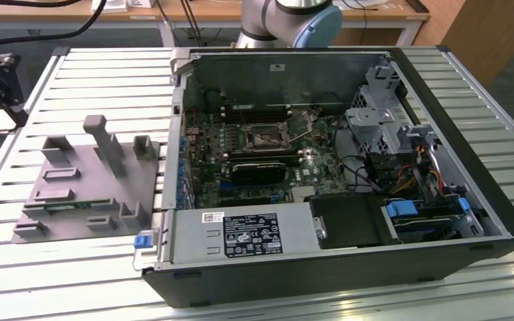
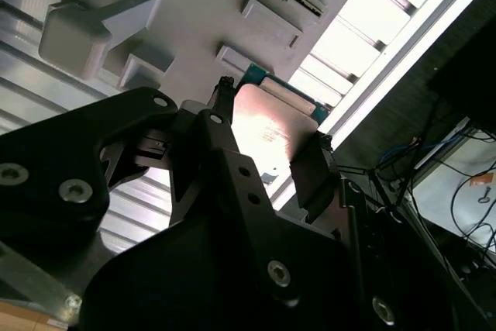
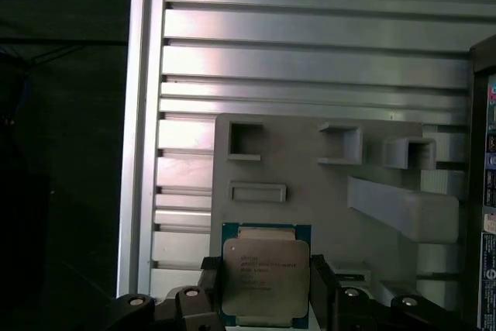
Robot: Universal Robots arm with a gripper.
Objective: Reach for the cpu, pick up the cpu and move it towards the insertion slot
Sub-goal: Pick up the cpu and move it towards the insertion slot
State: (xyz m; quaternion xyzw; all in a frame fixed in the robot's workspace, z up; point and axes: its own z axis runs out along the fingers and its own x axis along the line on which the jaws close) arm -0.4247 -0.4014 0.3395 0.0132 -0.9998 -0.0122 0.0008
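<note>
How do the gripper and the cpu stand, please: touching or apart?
Touching. In the first wrist view the gripper has a finger against each of two opposite edges of the cpu, with no gap showing.

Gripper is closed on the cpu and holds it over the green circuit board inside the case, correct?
Not quite. The gripper is closed on the cpu, but it holds it over the grey fixture plate on the slatted table, not over the circuit board. Both wrist views show this.
</note>
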